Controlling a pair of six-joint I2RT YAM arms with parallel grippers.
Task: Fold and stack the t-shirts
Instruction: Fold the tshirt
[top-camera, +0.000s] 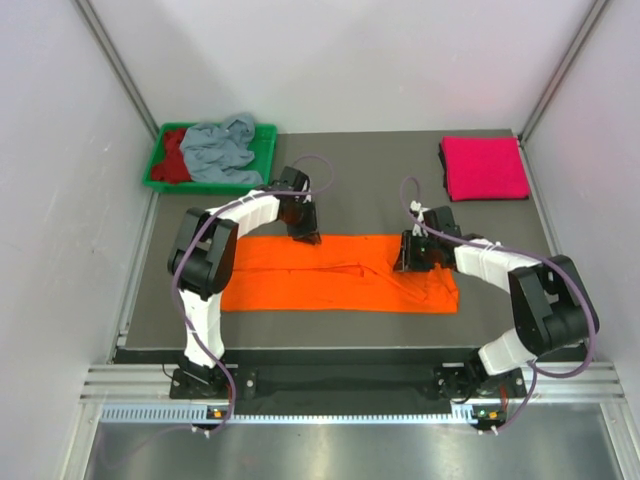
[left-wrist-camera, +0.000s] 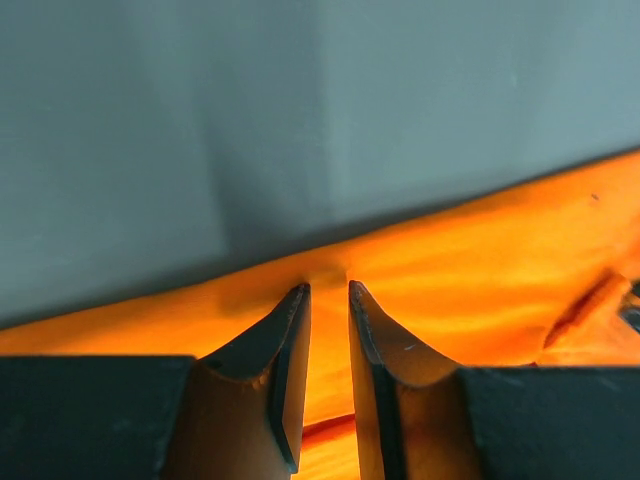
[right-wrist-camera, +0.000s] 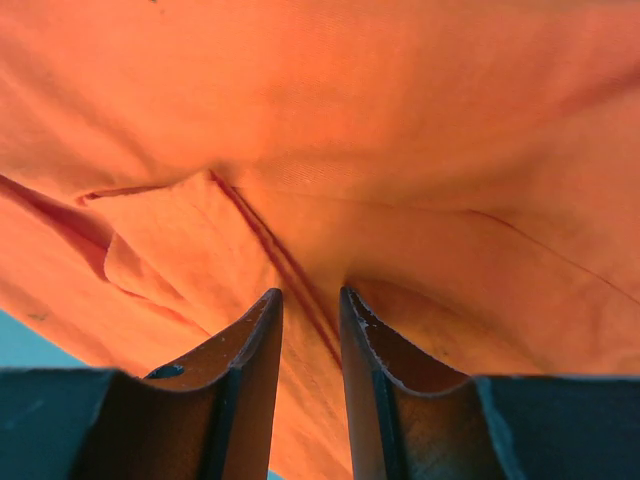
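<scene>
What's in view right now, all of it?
orange shirt: one, bright orange, a long band mid-table
pink shirt: one, magenta, folded, far right corner
grey-blue shirt: one, grey-blue, crumpled in the tray
red shirt: one, dark red, in the tray's left side
tray: one, green, far left corner
table: one, dark grey
left arm: one, white and black, near edge
right arm: one, white and black, near edge
left tool: one, black, at the orange shirt's far edge, grip unclear
right tool: one, black, near its right end, grip unclear

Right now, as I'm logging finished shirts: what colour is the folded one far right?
The folded shirt is magenta pink; clearest in the top external view.
</scene>
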